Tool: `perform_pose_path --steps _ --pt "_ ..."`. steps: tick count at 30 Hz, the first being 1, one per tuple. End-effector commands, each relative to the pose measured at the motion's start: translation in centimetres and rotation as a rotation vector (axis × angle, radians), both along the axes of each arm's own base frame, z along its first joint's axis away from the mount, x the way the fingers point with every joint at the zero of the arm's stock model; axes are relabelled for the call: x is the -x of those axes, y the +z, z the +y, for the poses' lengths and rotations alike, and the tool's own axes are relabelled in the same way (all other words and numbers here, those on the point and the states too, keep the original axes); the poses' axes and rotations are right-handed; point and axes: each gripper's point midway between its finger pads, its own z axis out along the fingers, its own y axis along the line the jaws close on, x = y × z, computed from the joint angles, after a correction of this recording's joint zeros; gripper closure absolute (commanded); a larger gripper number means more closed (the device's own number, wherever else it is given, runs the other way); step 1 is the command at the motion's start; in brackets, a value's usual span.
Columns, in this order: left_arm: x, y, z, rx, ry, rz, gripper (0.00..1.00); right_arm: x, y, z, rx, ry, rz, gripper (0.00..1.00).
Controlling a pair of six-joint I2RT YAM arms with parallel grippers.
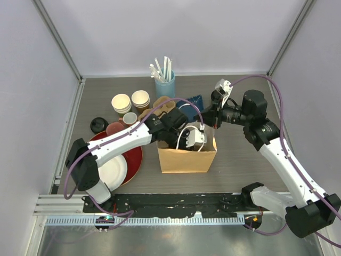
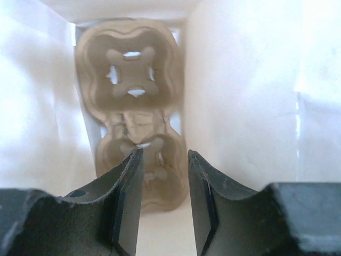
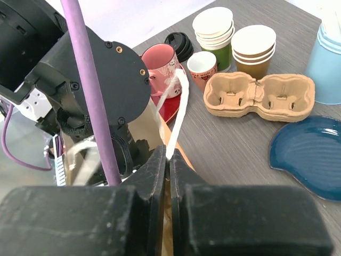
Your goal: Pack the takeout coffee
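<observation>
Left end effector point(image 2: 163, 156) is down inside the paper bag point(image 1: 186, 160), released, jaws apart with nothing between them, and a pulp cup carrier point(image 2: 133, 69) lies on the bag floor below. Right end effector point(image 3: 168, 160) is clenched on the bag's white handle point(image 3: 178, 112) at the bag's 1 o'clock corner. A stack of loose black lids is out on the surface point(image 1: 240, 157) at the bag's 10 o'clock, just beside the pink mug point(image 3: 160, 61).

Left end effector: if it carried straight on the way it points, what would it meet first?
The left end effector points down into the paper bag; it would likely first meet the cardboard cup carrier on the bag's floor, at its nearer pocket, though depth is unclear.
</observation>
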Motion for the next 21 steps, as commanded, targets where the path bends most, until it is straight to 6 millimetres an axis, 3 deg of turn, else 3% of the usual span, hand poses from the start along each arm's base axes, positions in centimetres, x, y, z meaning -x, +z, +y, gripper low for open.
perform_pose_path --steps 1,10,21 --pt "0.3 3.8 0.0 0.047 -0.004 -0.026 0.58 0.6 1.9 -0.1 -0.009 0.015 -0.074 0.94" --pt "0.7 6.6 -0.4 0.084 -0.007 -0.014 0.52 0.2 1.2 0.1 -0.001 0.019 -0.059 0.93" --pt "0.4 12.9 -0.5 0.146 0.065 -0.036 0.45 0.0 0.8 -0.1 0.011 0.005 -0.054 0.93"
